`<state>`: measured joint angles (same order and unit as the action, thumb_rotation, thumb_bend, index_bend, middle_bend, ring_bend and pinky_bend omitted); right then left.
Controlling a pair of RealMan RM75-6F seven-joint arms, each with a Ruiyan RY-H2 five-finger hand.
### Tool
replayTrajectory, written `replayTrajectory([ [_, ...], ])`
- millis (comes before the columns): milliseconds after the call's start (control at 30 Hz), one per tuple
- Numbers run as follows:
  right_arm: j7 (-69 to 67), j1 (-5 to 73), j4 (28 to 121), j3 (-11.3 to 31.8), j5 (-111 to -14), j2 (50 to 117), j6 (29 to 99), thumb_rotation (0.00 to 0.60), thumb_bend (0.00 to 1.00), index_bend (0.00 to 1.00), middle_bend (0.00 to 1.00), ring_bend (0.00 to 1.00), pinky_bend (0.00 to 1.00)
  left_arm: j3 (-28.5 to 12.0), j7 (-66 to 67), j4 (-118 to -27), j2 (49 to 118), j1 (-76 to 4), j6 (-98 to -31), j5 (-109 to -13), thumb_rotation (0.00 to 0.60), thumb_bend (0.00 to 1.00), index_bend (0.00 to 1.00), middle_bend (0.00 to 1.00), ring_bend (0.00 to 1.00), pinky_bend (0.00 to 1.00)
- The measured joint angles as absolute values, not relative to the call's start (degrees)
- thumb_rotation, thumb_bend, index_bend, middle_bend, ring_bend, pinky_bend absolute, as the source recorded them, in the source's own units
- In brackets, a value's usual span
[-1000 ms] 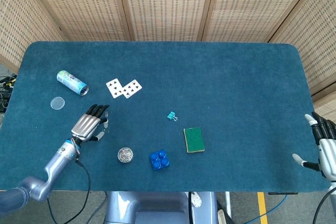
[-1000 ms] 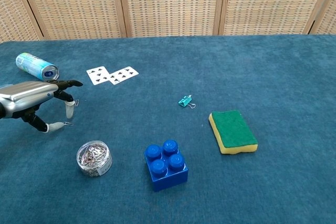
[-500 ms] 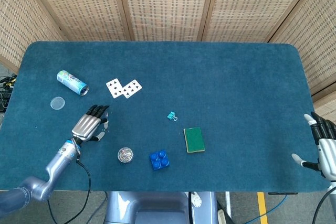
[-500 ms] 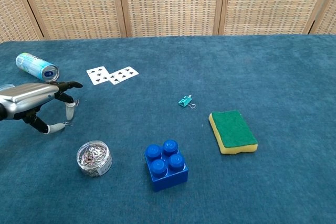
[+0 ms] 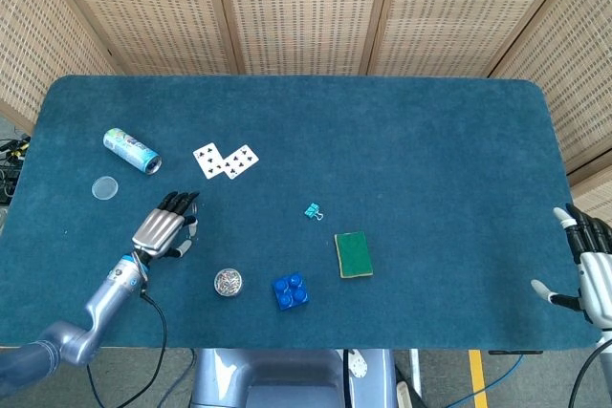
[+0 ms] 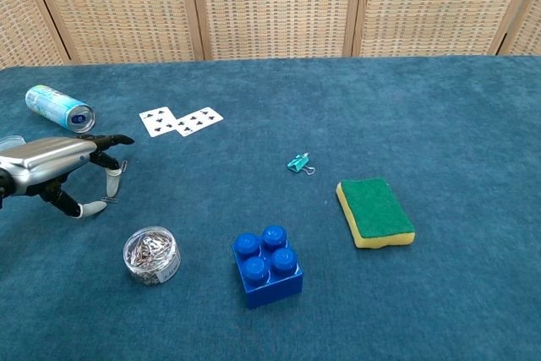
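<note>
My left hand (image 5: 164, 228) hovers low over the blue cloth at the front left, fingers apart and curved down, nothing plainly held. In the chest view the left hand (image 6: 56, 166) is at the left edge, its fingertips (image 6: 111, 180) near the cloth. A small round jar of paper clips (image 5: 228, 282) (image 6: 152, 254) stands just to its right and nearer me. A drinks can (image 5: 131, 150) (image 6: 59, 107) lies on its side beyond the hand. My right hand (image 5: 593, 272) is spread at the table's front right edge, touching nothing.
Two playing cards (image 5: 226, 160) (image 6: 180, 121) lie beyond the left hand. A clear lid (image 5: 105, 187) lies far left. A teal binder clip (image 5: 312, 210), a green-and-yellow sponge (image 5: 353, 254) (image 6: 375, 211) and a blue brick (image 5: 290, 290) (image 6: 268, 265) sit mid-table.
The left hand has dipped slightly. The right hand and the objects have not moved.
</note>
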<state>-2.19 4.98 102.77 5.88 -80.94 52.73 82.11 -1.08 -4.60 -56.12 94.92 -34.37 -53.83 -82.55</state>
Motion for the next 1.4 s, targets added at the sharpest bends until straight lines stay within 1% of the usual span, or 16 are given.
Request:
replayTrajectory([
  [333,-2.5,5.0,102.8,5.8,-81.0,52.6,82.0,0.6,0.0,0.0,0.0,0.0,0.0,-0.8,-5.7,-55.0,95.8,-34.4,-53.2,-82.6,0.6,0.42,0.54,0.0,0.0,0.0],
  [567,-2.6,5.0,102.8,5.8,-81.1,52.6,82.1,0.6,0.0,0.0,0.0,0.0,0.0,-0.7,-6.0,-54.6,96.1,-34.3,-53.4,-82.9,0.6,0.47,0.59,0.0,0.0,0.0],
  [867,-2.7,5.0,102.8,5.8,-81.1,52.5,82.1,0.6,0.0,0.0,0.0,0.0,0.0,-0.7,-5.8,-54.4,96.4,-34.3,-53.5,-83.0,0.6,0.48,0.62,0.0,0.0,0.0],
  [1033,-2.8,4.9,102.8,5.8,-81.2,52.5,82.2,0.6,0.0,0.0,0.0,0.0,0.0,-0.8,-5.8,-54.4,96.2,-34.2,-53.8,-83.0,0.6,0.49,0.66,0.0,0.0,0.0],
  [1200,-2.8,4.9,102.8,5.8,-81.3,52.5,82.3,0.6,0.0,0.0,0.0,0.0,0.0,-0.8,-5.8,-54.5,96.1,-34.2,-53.9,-83.1,0.6,0.5,0.73,0.0,0.0,0.0],
  [1400,-2.9,4.9,102.8,5.8,-81.2,52.5,82.4,0.6,0.0,0.0,0.0,0.0,0.0,-0.8,-5.5,-54.4,96.2,-34.1,-54.3,-83.3,0.6,0.52,0.76,0.0,0.0,0.0],
])
